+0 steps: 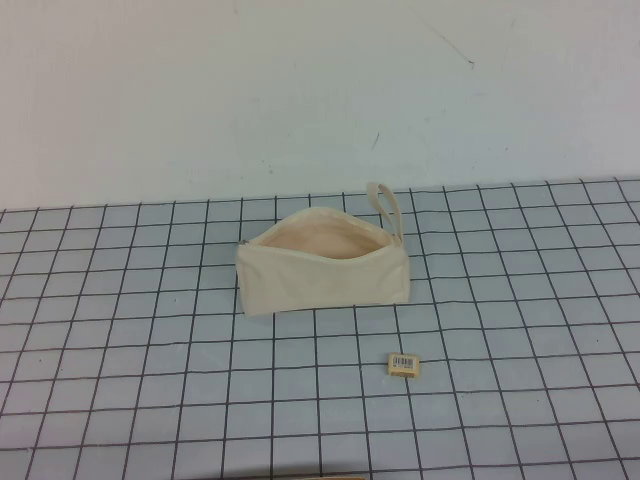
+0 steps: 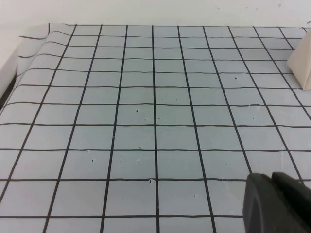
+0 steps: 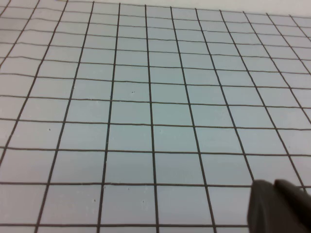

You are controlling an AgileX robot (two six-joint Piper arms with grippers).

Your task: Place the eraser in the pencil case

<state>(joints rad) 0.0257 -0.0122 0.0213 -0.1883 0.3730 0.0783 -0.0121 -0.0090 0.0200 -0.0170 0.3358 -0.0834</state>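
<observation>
The cream pencil case (image 1: 322, 265) stands on the grid mat in the high view, mouth open upward with its peach lining showing and its loop strap (image 1: 386, 207) at the far right end. The eraser (image 1: 404, 364), a tiny tan block with a barcode label, lies flat on the mat in front of the case and a little to its right, apart from it. Neither arm shows in the high view. My left gripper (image 2: 271, 182) is shut and empty over bare mat; a corner of the pencil case (image 2: 302, 60) shows at that view's edge. My right gripper (image 3: 273, 189) is shut and empty over bare mat.
A blue-grey mat with a black grid (image 1: 150, 350) covers the table, with a white wall (image 1: 300, 90) behind it. The mat's edge curls up in the left wrist view (image 2: 43, 36).
</observation>
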